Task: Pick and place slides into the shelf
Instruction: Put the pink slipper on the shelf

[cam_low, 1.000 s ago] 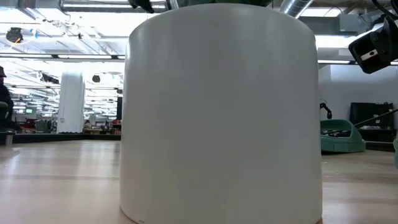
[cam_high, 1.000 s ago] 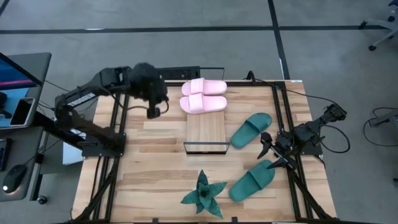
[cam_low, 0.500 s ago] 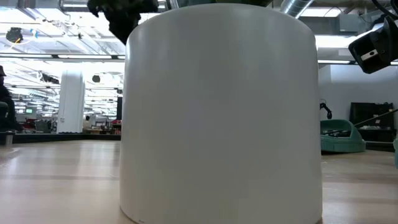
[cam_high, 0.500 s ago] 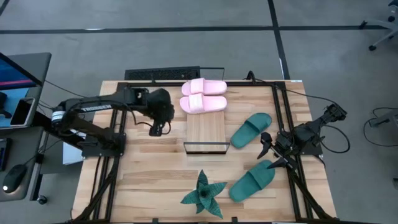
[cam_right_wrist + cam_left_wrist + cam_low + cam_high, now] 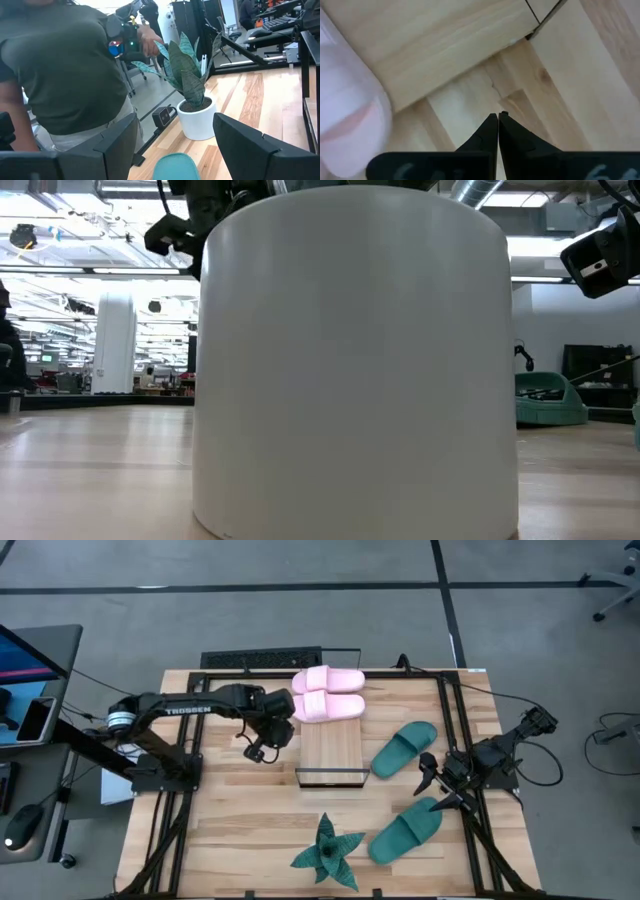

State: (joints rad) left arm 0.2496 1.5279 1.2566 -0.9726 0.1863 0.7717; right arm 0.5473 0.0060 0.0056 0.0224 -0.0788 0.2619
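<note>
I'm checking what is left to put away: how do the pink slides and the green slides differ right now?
The pink slides lie side by side, touching, on the far end of the shelf; the green slides lie apart on the bare table, right of the shelf. The pink pair runs crosswise to the shelf; the green ones sit angled. Both pairs are strap up, and no gripper holds either.

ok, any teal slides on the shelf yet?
No. In the high view both teal slides lie on the table, right of the shelf.

Light-wood slatted shelf [image 5: 331,752] w/ thin black metal frame, matt soft-looking slides [image 5: 326,694], pale wood-plank table [image 5: 240,815].
</note>
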